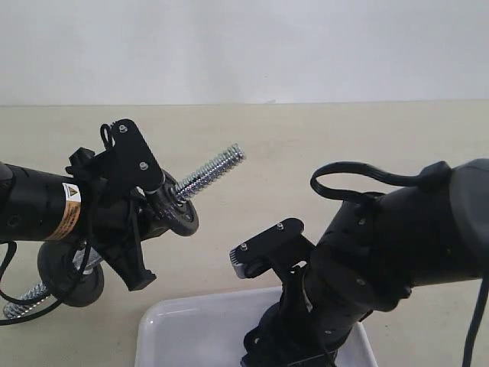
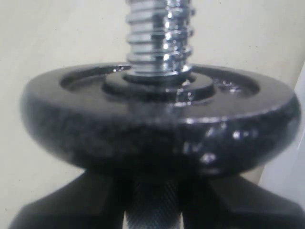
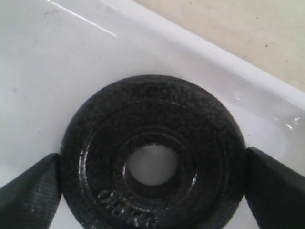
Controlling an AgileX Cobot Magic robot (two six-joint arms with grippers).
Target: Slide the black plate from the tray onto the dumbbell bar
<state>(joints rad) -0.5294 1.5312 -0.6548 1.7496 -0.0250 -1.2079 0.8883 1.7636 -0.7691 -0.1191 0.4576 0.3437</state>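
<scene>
Beige tabletop [image 1: 321, 145], white wall: left gripper [image 1: 149, 210] holds dumbbell bar [image 1: 214, 170] tilted, right gripper [image 1: 279, 340] down in white tray [image 1: 176, 325].
Exterior: bar's threaded end points away from left gripper, loaded disc [image 1: 182, 214] just ahead of it. Left wrist: fingers [image 2: 62, 205] clamped on bar's knurled grip, right behind the disc. Right wrist: black plate [image 3: 152, 109] flat on tray floor between wide-set pads [image 3: 28, 191], both touching its rim, closed on it.

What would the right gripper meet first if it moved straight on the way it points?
Probably the floor of the tray: the right gripper points down into it, its fingers flanking the plate that lies there. Depth is unclear.
</scene>
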